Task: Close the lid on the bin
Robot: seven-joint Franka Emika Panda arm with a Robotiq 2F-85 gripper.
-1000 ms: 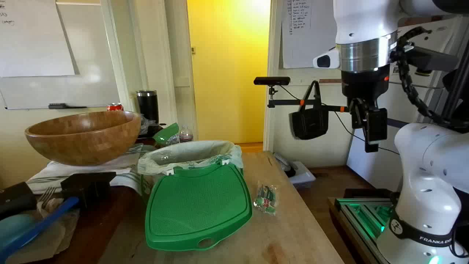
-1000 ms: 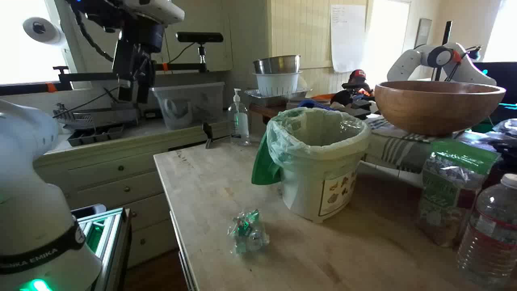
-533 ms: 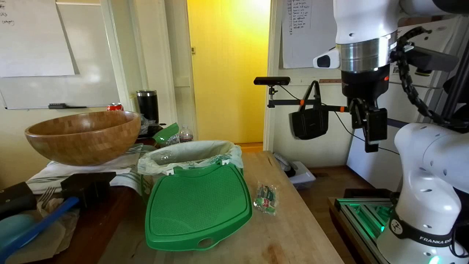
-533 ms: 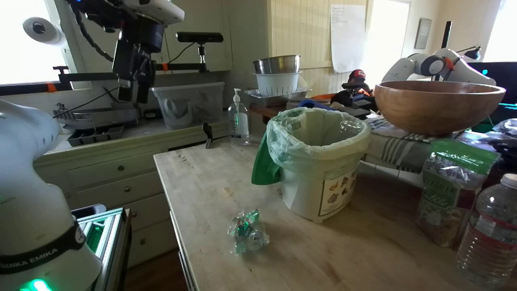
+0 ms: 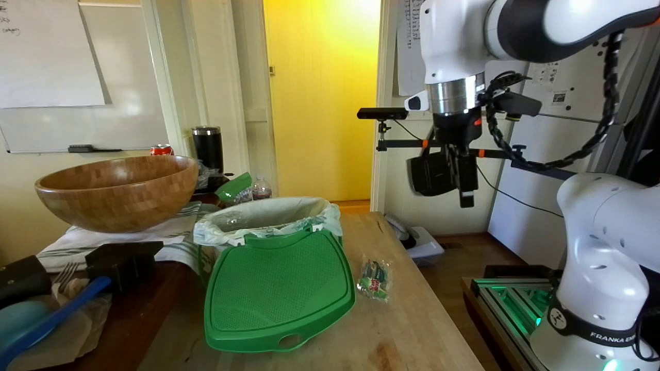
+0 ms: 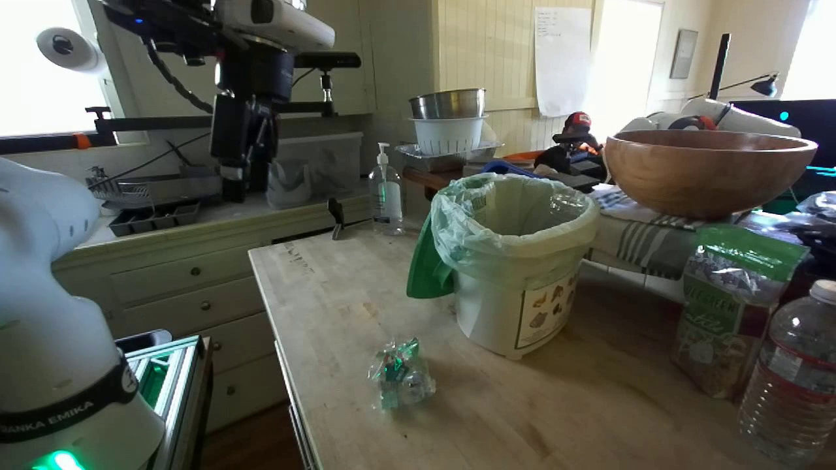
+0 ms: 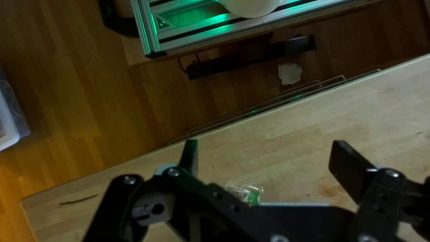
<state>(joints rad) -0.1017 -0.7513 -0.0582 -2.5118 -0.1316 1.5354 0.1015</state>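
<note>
The bin (image 6: 486,313) stands on the wooden table with its top uncovered and a crinkly bag liner over its rim; its rim also shows in an exterior view (image 5: 268,219). The green lid (image 5: 281,288) is hinged to the bin's rim and hangs open, sloping down outside it. In an exterior view only the edge of the lid (image 6: 430,264) shows beside the bin. My gripper (image 5: 466,198) is high up, well apart from the lid and bin. In the wrist view my gripper (image 7: 265,148) is open with nothing between its fingers; lid and bin are out of that view.
A crinkly clear packet (image 5: 374,280) lies on the table (image 5: 407,330) beside the lid. A large wooden bowl (image 5: 118,193) stands beyond the bin. A green snack bag (image 6: 728,313) and a water bottle (image 6: 793,372) stand beside the bin. A pump bottle (image 6: 386,196) stands behind.
The arm has swung with its open gripper from beside its base toward the table and bin, mostly in the last half second. The lid, bin and packet have not moved.
</note>
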